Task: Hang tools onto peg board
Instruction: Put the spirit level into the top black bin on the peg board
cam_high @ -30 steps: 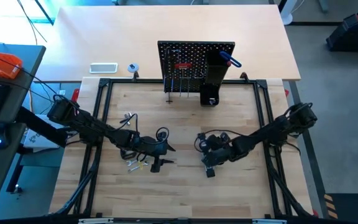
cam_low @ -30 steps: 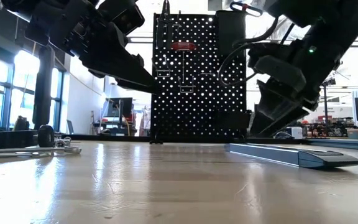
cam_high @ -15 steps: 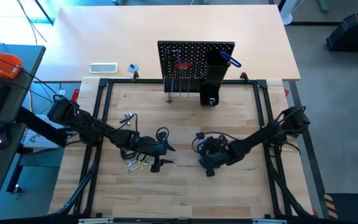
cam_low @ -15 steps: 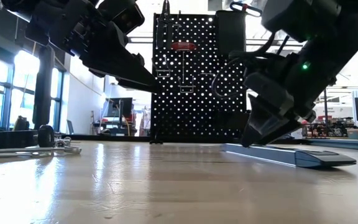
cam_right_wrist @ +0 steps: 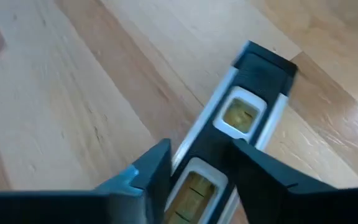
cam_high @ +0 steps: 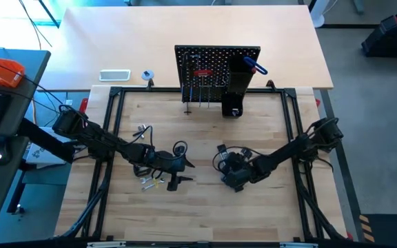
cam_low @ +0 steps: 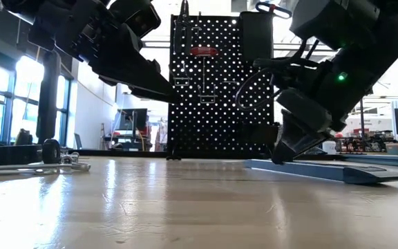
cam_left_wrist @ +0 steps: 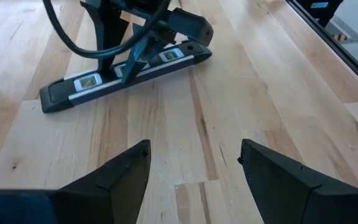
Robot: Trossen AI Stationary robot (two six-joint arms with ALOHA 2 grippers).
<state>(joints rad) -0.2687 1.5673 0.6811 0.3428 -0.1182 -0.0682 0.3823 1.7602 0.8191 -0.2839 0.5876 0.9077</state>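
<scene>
The black-and-silver bar (cam_left_wrist: 79,87) lies flat on the table's middle, and my right gripper (cam_high: 234,173) stands over it with a finger on each long side. My left gripper (cam_left_wrist: 194,162) hangs open above bare wood to the bar's left, holding nothing. The peg board (cam_high: 212,58) stands upright at the far edge. It carries a red-handled screwdriver (cam_high: 202,71), a blue loop-handled tool and a tall black box holder (cam_high: 236,86). Silver wrenches (cam_high: 147,182) lie under my left arm. My right gripper pinches the bar's two long sides (cam_right_wrist: 185,149) between its two fingers, around the bar's middle, with one vial window between them. The fingers (cam_right_wrist: 257,168) slant down from above and lie across the bar. The bar rests flat on the table.
More small metal tools (cam_high: 142,129) lie at the left. A black frame (cam_high: 116,138) borders the wooden work surface. Bare wood lies near the front edge and between the bar and the peg board.
My right gripper has sunk down onto the bar and rolled a little. The bar stays flat on the table. My left arm has kept still.
</scene>
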